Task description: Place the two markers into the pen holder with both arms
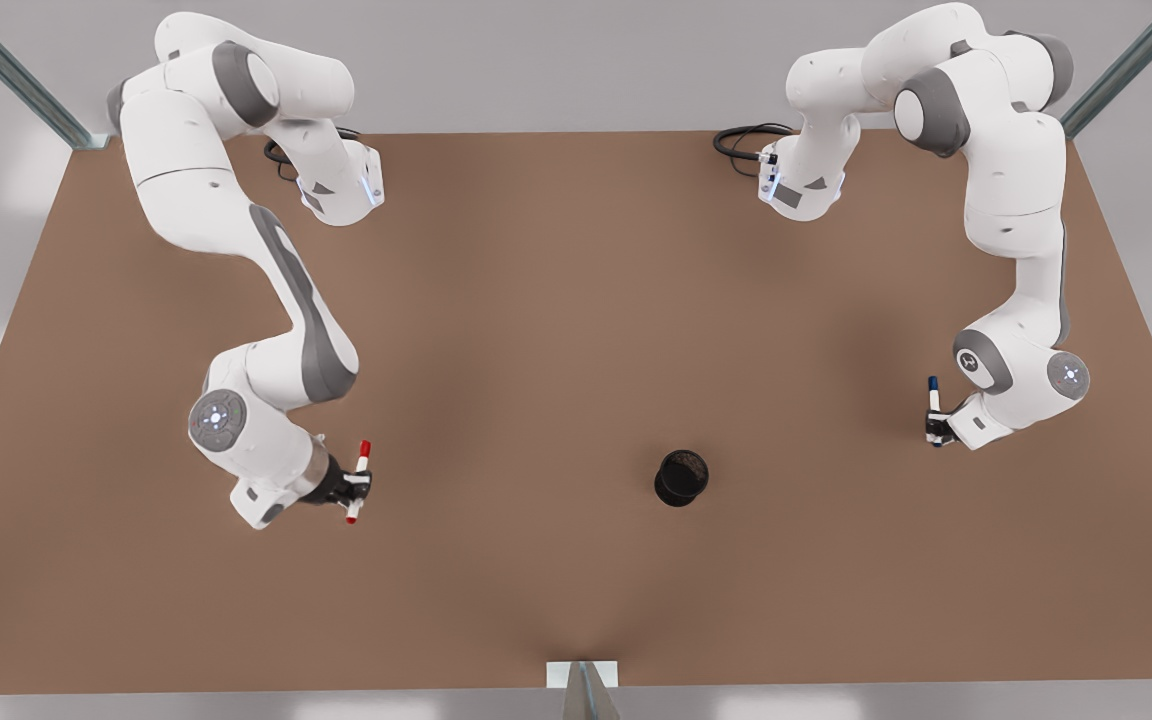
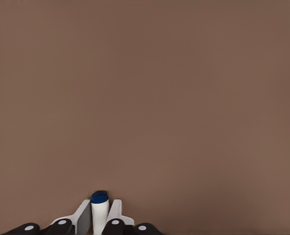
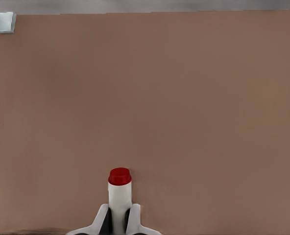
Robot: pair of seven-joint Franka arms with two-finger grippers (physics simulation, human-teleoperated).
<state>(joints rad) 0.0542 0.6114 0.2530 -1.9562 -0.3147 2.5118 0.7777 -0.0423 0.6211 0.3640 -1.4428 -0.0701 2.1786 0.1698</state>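
At the front view's right, my left gripper is shut on the blue-capped marker, which points up and away from the table. The left wrist view shows that marker standing between the pale fingers. At the front view's left, my right gripper is shut on the red-capped marker at its middle. In the right wrist view the red cap sticks out past the gripper. The black pen holder stands upright on the table between the two arms, nearer the left gripper, apart from both.
The brown table spreads wide around the holder. Black cables lie by the arm bases at the back. A small metal bracket sits at the near table edge, and the bracket also appears in the right wrist view. Metal frame posts stand at the back corners.
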